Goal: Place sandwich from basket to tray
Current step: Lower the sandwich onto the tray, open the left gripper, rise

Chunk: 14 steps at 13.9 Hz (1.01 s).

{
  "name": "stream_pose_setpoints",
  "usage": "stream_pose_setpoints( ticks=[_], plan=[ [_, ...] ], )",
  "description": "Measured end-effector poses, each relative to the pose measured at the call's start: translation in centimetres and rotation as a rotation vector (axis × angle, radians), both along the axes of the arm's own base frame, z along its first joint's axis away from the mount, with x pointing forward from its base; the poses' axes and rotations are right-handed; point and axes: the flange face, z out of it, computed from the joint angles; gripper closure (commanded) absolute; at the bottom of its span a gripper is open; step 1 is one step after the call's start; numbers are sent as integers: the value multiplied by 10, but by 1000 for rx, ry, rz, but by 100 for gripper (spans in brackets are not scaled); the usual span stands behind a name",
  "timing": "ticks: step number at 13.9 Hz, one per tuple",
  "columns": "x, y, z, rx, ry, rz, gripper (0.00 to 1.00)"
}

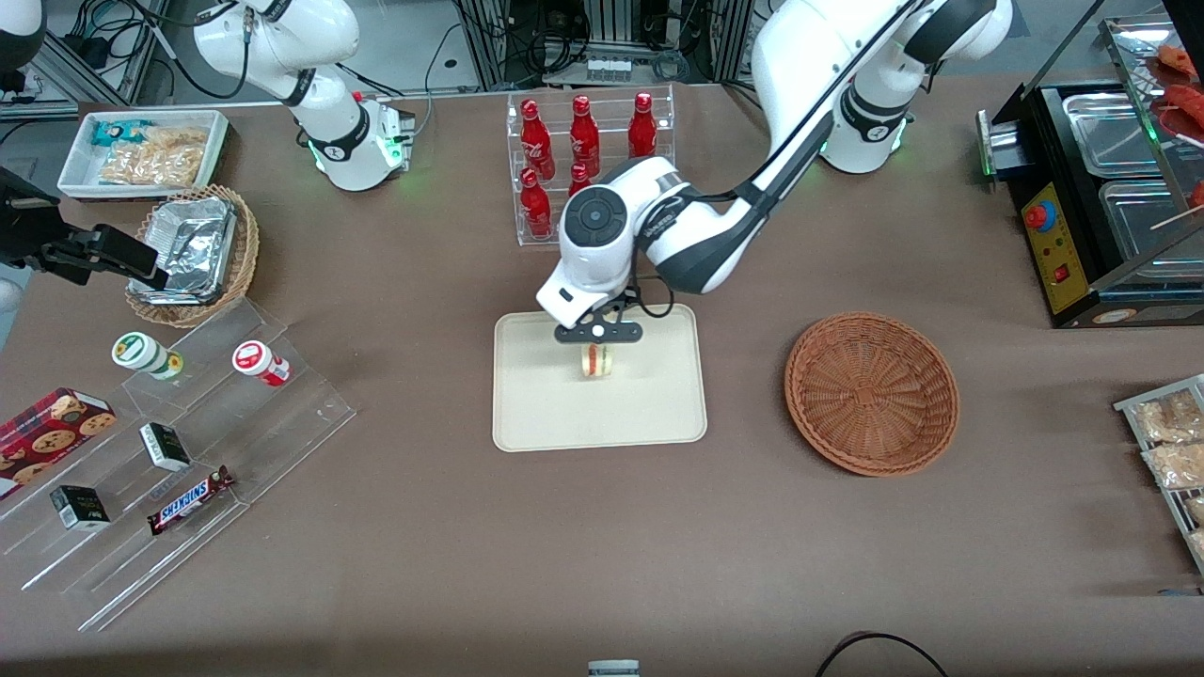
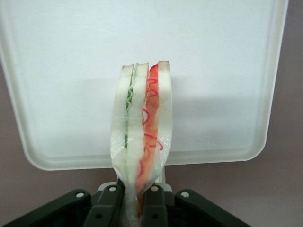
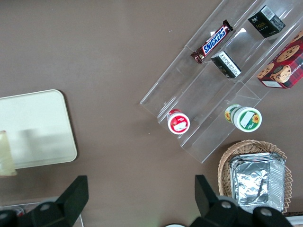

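Note:
My left gripper (image 1: 596,344) (image 2: 134,201) hangs over the cream tray (image 1: 536,414) (image 2: 71,61) (image 3: 42,118), near the tray edge farther from the front camera. It is shut on the sandwich (image 1: 596,361) (image 2: 142,127) (image 3: 6,152), a wrapped white-bread wedge with green and red filling layers, pinched at its narrow end between the fingers (image 2: 106,208). The wedge points down toward the tray surface. It does not touch the tray. The reddish-brown wicker basket (image 1: 872,392) sits beside the tray toward the working arm's end of the table, with nothing in it.
A clear rack of red bottles (image 1: 583,150) stands farther from the front camera than the tray. Toward the parked arm's end are stepped clear shelves (image 1: 169,451) with snacks, a lighter wicker basket with foil container (image 1: 193,254) and a white bin (image 1: 141,150). A food warmer (image 1: 1101,207) stands toward the working arm's end.

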Motion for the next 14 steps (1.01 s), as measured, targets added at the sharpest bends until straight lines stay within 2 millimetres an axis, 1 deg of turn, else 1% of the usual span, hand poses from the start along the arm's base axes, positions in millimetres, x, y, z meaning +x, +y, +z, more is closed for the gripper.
stream_pose_setpoints(
  ticks=[1, 3, 6, 7, 9, 10, 11, 12, 14],
  plan=[
    [-3, -4, -6, -2, -2, -4, 92],
    [-5, -5, -17, 12, 3, 16, 92],
    [4, 3, -31, 62, -26, 81, 91],
    [9, 7, -40, 76, -30, 90, 91],
    [13, 8, -61, 68, -40, 93, 90],
    [14, 7, -70, 64, -48, 87, 79],
    [15, 7, -77, 67, -57, 78, 30],
    [15, 6, -78, 69, -63, 73, 1],
    [16, 5, -75, 68, -72, 68, 0]
  ],
)
